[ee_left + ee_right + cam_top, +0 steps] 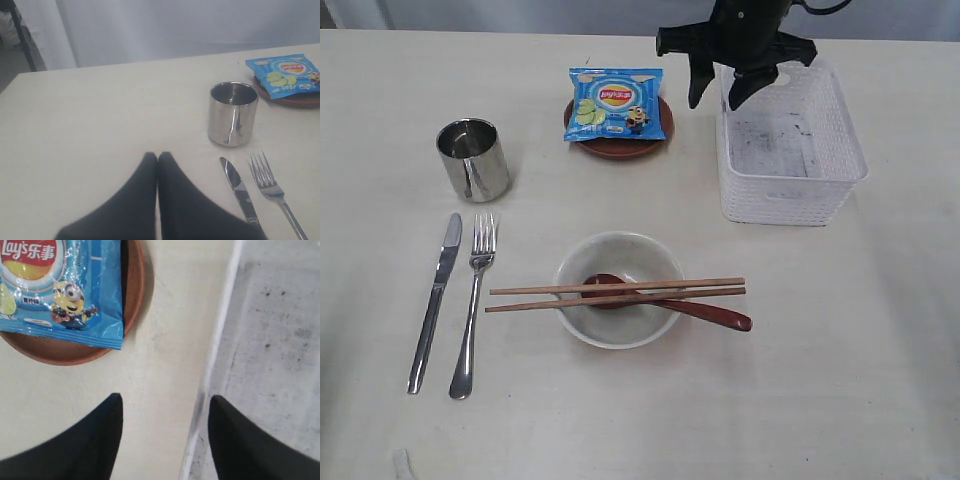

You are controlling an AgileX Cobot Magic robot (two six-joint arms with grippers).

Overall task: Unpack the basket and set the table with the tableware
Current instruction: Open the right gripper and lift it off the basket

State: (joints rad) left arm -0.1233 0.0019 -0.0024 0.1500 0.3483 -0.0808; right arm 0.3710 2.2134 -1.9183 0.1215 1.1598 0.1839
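Currently logged from my remote station, clock directions read off the exterior view.

1. Table [860, 400]: pale cream top, carries every item below.
2. Basket [790, 205]: white, perforated walls, at 2 o'clock. Its floor shows grey scuffs and dark specks.
3. Right gripper [715, 98]: at 1 o'clock, jaws half open and holding nothing. It straddles the basket's 9 o'clock rim, one finger over the table and the other over the basket floor. I cannot tell from either view whether it touches the rim; it looks to hang just above.
4. Left gripper [157, 156]: fingers pressed together tip to tip, nothing between them. It sits over bare table near the cup and does not show in the exterior view.
5. Cup [473, 160]: shiny steel, upright, at 10 o'clock.
6. Knife [435, 300] and fork [475, 300]: side by side at 8 o'clock, apart, knife outermost, both pointing to 12.
7. Bowl [620, 330]: off-white, upright, just toward 6 o'clock from centre.
8. Spoon [715, 315]: dark red, head inside the bowl, handle out over the rim toward 4 o'clock.
9. Chopsticks [620, 292]: wooden pair, laid parallel across the bowl's rim, running 9 to 3.
10. Plate [620, 148]: small, round, brown, at 12 o'clock.
11. Snack packet [617, 103]: blue, lying flat on the plate and overhanging it.
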